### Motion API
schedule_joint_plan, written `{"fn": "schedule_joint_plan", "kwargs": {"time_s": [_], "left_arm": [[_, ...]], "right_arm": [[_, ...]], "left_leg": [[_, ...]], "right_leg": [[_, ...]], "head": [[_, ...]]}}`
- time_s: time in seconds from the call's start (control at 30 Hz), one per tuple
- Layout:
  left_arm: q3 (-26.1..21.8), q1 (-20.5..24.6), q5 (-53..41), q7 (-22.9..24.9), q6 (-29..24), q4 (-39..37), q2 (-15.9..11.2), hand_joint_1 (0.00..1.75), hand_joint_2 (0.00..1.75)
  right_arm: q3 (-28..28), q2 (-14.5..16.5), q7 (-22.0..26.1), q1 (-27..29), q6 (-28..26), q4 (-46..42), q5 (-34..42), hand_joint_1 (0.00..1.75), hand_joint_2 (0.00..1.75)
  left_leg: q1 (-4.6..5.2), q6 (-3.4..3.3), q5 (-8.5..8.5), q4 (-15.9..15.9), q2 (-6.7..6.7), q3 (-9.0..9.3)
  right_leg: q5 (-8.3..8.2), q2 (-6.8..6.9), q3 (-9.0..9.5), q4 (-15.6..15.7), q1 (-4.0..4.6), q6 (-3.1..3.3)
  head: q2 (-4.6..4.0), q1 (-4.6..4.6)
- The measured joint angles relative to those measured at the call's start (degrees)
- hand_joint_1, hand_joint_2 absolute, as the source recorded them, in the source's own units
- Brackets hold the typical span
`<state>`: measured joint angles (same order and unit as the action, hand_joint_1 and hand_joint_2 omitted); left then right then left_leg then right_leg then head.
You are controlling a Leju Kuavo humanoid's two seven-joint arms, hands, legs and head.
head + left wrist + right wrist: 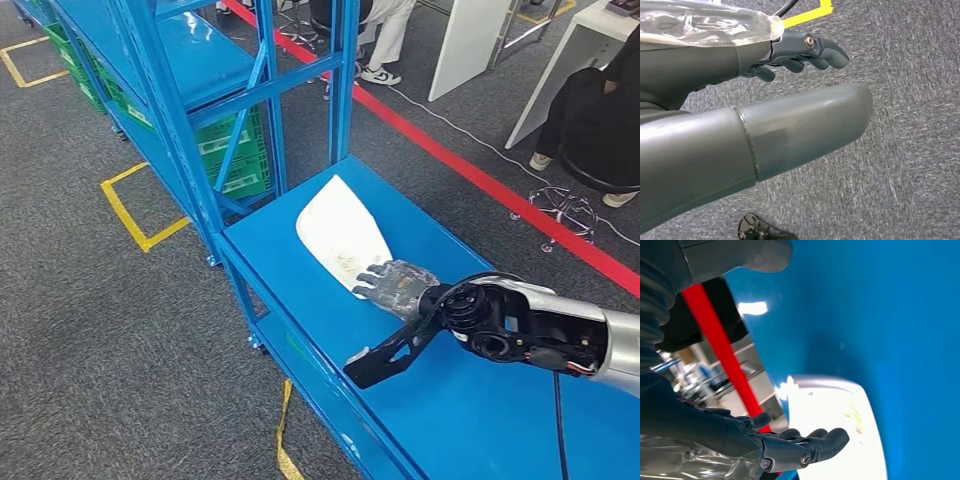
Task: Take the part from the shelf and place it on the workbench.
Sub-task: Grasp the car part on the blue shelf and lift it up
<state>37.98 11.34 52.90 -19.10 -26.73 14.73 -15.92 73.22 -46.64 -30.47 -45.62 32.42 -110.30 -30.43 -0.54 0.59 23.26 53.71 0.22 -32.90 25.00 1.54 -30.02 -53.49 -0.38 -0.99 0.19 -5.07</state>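
The white, flat, rounded part (340, 230) lies on the blue workbench (468, 420), its far end toward the shelf. My right hand (396, 285) is at the part's near end with its fingers stretched out and apart, gripping nothing; the fingertips (367, 281) reach over the part's edge. In the right wrist view the dark fingers (817, 440) reach over the white part's edge above the blue top. My left hand (708, 65) hangs over grey carpet with nothing in it, the thumb (802, 130) straight and set apart from the lightly bent fingers (817, 52).
The blue shelf frame (260, 90) stands at the workbench's far end, with green crates (238, 150) low inside it. Yellow tape (136, 215) marks the carpet on the left. Beyond a red floor line (468, 170), people (596, 110) sit by white tables (558, 60).
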Motion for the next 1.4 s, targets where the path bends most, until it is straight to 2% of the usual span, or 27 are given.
{"fn": "schedule_joint_plan", "kwargs": {"time_s": [0.3,0.57,0.83,1.03,1.2,1.4], "left_arm": [[-0.8,0.0,-0.6,0.0,0.0,0.0,0.3,0.0,0.0],[-0.9,0.4,-2.2,0.9,0.2,0.0,0.4,0.0,0.0],[-0.9,1.1,-3.5,1.4,0.2,0.0,0.7,0.0,0.0],[-0.9,1.4,-4.0,1.6,0.2,0.0,1.0,0.0,0.0],[-0.9,1.8,-4.5,1.8,0.2,0.0,1.1,0.0,0.0],[-0.9,2.3,-4.9,2.3,0.3,0.0,1.3,0.0,0.0]], "right_arm": [[0.1,0.2,0.1,2.5,-0.3,1.6,-5.7,0.0,1.75],[-0.3,0.2,1.6,5.0,-2.5,2.5,-16.3,0.0,1.75],[-3.1,1.0,4.7,8.6,-9.9,3.0,-29.6,0.0,1.75],[-6.3,2.3,7.8,11.9,-18.0,3.4,-39.1,0.0,1.75],[-9.0,3.3,9.1,13.7,-20.6,3.9,-41.7,0.0,1.75],[-11.3,4.0,10.0,15.2,-20.8,4.9,-42.4,0.0,1.75]], "left_leg": [[0.0,0.0,0.0,0.0,0.0,0.01],[0.0,0.0,0.0,0.0,0.0,0.01],[0.0,0.0,0.0,0.0,0.0,0.01],[0.0,0.0,0.0,0.0,0.0,0.01],[0.0,0.0,0.0,0.0,0.0,0.01],[0.0,0.0,0.0,0.0,0.0,0.01]], "right_leg": [[0.0,0.0,-0.01,0.0,0.0,0.0],[0.0,0.0,0.0,0.0,0.0,0.0],[0.0,0.0,0.0,0.0,0.0,0.0],[0.0,0.0,0.01,0.0,0.01,0.0],[0.0,0.0,0.01,0.0,0.0,0.0],[0.0,0.0,0.01,0.0,-0.01,0.0]], "head": [[-0.01,0.01],[-0.01,0.0],[-0.02,-0.01],[0.0,-0.01],[0.0,0.0],[-0.01,0.01]]}}
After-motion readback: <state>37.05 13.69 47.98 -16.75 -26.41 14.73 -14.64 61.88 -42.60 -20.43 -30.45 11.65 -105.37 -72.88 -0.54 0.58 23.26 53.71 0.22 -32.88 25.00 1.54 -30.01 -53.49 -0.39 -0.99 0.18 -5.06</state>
